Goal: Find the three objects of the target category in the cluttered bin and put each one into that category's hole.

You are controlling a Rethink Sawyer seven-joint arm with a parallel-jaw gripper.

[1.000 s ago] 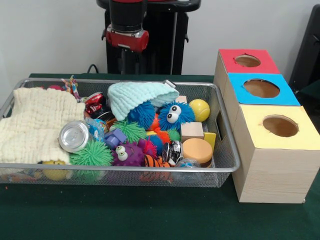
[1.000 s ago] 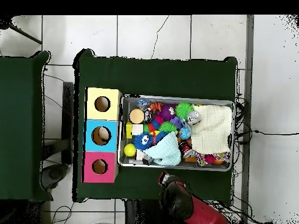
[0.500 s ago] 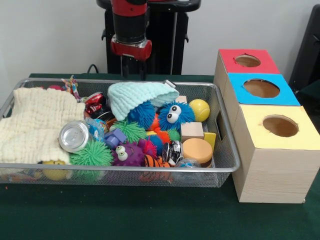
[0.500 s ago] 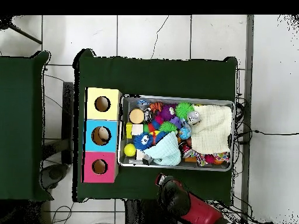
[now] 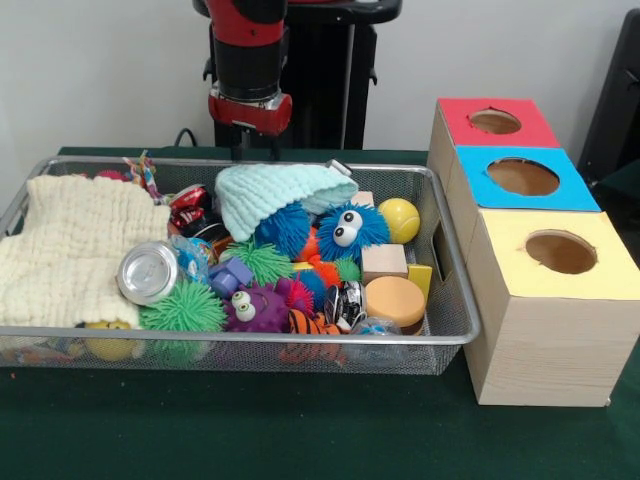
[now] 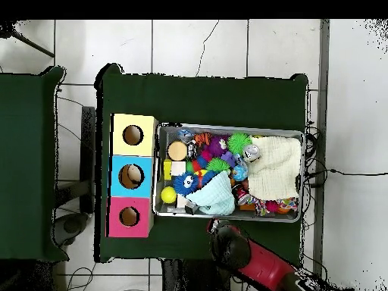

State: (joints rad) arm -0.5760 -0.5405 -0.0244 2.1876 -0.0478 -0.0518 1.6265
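I see the silver wire-mesh bin point(image 5: 455, 325) on the dark green tablecloth point(image 5: 300, 430), packed with soft and hard things. A cream waffle-weave cloth point(image 5: 70, 250) lies folded over its left end in the front view, and a mint knitted cap point(image 5: 275, 195) slumps against the far wall. Between them and the right end sit rubbery spiky balls: a blue one with googly eyes point(image 5: 350, 230), a green one point(image 5: 182, 310) and a purple one with eyes point(image 5: 258, 310). A shiny metal can end point(image 5: 147, 272) faces me beside the cloth. Towards the right lie a smooth yellow ball point(image 5: 399, 220), a plain wooden cube point(image 5: 384, 262) and a round tan wooden disc point(image 5: 395, 300).

Just beside the bin's right end stands a row of three wooden boxes, each with a round hole: the red-topped box point(image 5: 497, 122), the blue-topped box point(image 5: 524, 177) and the yellow-topped box point(image 5: 560, 255).

The red and black arm point(image 5: 248, 60) hangs behind the bin's far wall, above the knitted cap's side. I cannot tell how its gripper point(image 5: 250, 148) stands; the tips are dark against the black pedestal.

The overhead view adds the layout: the arm point(image 6: 246, 254) sits outside the bin's rim point(image 6: 227, 127), and the three holes line up along the bin's short end. It hides the textures that the front view gives.
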